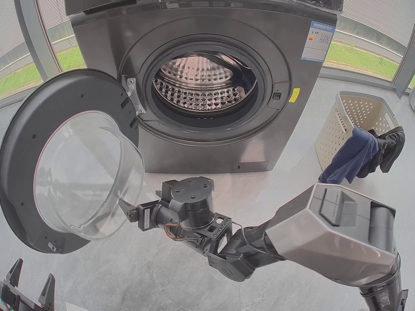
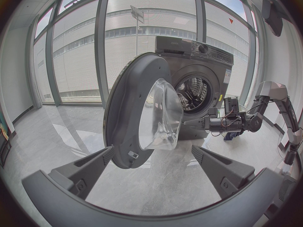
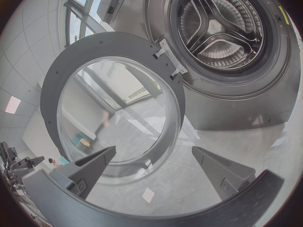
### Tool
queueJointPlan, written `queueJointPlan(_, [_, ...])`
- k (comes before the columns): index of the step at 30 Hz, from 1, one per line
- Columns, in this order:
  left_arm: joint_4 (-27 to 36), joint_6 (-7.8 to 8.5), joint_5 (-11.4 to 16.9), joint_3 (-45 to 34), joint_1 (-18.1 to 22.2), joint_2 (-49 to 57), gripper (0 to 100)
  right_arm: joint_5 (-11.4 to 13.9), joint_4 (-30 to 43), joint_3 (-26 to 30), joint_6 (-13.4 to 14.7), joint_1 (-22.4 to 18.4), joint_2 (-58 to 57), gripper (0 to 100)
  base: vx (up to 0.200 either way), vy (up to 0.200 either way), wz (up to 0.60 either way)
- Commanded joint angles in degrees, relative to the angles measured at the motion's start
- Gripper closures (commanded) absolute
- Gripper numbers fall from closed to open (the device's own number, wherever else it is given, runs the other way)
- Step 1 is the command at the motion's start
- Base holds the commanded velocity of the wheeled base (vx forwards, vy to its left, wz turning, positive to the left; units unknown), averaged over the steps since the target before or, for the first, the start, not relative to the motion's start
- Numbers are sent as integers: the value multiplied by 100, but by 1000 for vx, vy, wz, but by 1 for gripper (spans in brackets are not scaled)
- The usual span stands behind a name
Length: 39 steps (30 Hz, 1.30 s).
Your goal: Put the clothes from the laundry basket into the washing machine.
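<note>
Bumps were the danger: the open door [image 1: 26, 152] could be knocked by the right claw [image 3: 153, 152], spread wide and empty beside it, well apart from the clothes [image 1: 352, 156].

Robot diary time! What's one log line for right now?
door open | drum empty | clothes draped on basket rim | right gripper by door, jaws open | left gripper facing door, jaws open
</note>
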<state>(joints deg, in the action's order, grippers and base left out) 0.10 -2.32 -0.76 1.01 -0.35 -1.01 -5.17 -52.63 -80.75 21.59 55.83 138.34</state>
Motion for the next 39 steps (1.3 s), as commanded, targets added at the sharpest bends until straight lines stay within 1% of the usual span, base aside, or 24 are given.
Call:
queueJointPlan(1, [-1, -6, -4, -101, 0, 84, 0, -98, 235, -995, -6, 130, 800, 0, 0, 0, 0])
queueJointPlan(4, [-1, -6, -4, -101, 0, 84, 0, -221, 270, -1373, -6, 165, 923, 0, 0, 0, 0])
queueJointPlan(6, [-1, -6, -4, -101, 0, 84, 0, -301, 262, -1479, -6, 138, 905, 0, 0, 0, 0])
queueJointPlan(9, [-1, -6, -4, -101, 0, 84, 0, -371, 227, -1461, 3, 68, 844, 0, 0, 0, 0])
queueJointPlan(11, [-1, -6, -4, -101, 0, 84, 0, -485, 174, -1268, 21, -116, 563, 0, 0, 0, 0])
queueJointPlan(12, [-1, -6, -4, -101, 0, 84, 0, -538, 174, -986, 3, -257, 264, 0, 0, 0, 0])
queueJointPlan(14, [-1, -6, -4, -101, 0, 84, 0, -547, 174, -600, -6, -371, -97, 0, 0, 0, 0])
queueJointPlan(18, [-1, -6, -4, -101, 0, 84, 0, -573, 174, 806, -129, -793, -1327, 0, 0, 0, 0])
queueJointPlan(19, [-1, -6, -4, -101, 0, 84, 0, -573, 174, 1369, -278, -934, -1775, 0, 0, 0, 0])
queueJointPlan(20, [-1, -6, -4, -101, 0, 84, 0, -564, 174, 2107, -498, -1136, -2338, 0, 0, 0, 0])
queueJointPlan(21, [-1, -6, -4, -101, 0, 84, 0, -547, 165, 2441, -621, -1233, -2610, 0, 0, 0, 0])
queueJointPlan(22, [-1, -6, -4, -101, 0, 84, 0, -494, 156, 3004, -814, -1417, -3076, 0, 0, 0, 0])
queueJointPlan(23, [-1, -6, -4, -101, 0, 84, 0, -485, 77, 3593, -928, -1575, -3603, 0, 0, 0, 0])
queueJointPlan(24, [-1, -6, -4, -101, 0, 84, 0, -476, 42, 3804, -955, -1628, -3788, 0, 0, 0, 0])
queueJointPlan(26, [-1, -6, -4, -101, 0, 84, 0, -494, -107, 4770, -990, -1795, -4764, 0, 0, 0, 0])
queueJointPlan(27, [-1, -6, -4, -101, 0, 84, 0, -494, -116, 4832, -999, -1822, -4834, 0, 0, 0, 0])
queueJointPlan(28, [-1, -6, -4, -101, 0, 84, 0, -494, -99, 5605, -1060, -2120, -5730, 0, 0, 0, 0])
queueJointPlan(30, [-1, -6, -4, -101, 0, 84, 0, -476, -37, 6221, -1139, -2428, -6565, 0, 0, 0, 0])
queueJointPlan(31, [-1, -6, -4, -101, 0, 84, 0, -459, -2, 6669, -1183, -2683, -7110, 0, 0, 0, 0])
queueJointPlan(33, [-1, -6, -4, -101, 0, 84, 0, -424, 112, 7328, -1271, -3184, -7954, 0, 0, 0, 0])
queueJointPlan(34, [-1, -6, -4, -101, 0, 84, 0, -380, 191, 7530, -1324, -3395, -8323, 0, 0, 0, 0])
queueJointPlan(35, [-1, -6, -4, -101, 0, 84, 0, -362, 218, 7609, -1342, -3465, -8446, 0, 0, 0, 0])
queueJointPlan(36, [-1, -14, -4, -101, 0, 84, 0, -265, 464, 7899, -1429, -3834, -9088, 0, 0, 0, 0])
queueJointPlan(39, [-1, -6, -4, -101, 0, 84, 0, -169, 1167, 8075, -1544, -4467, -10107, 0, 0, 0, 0])
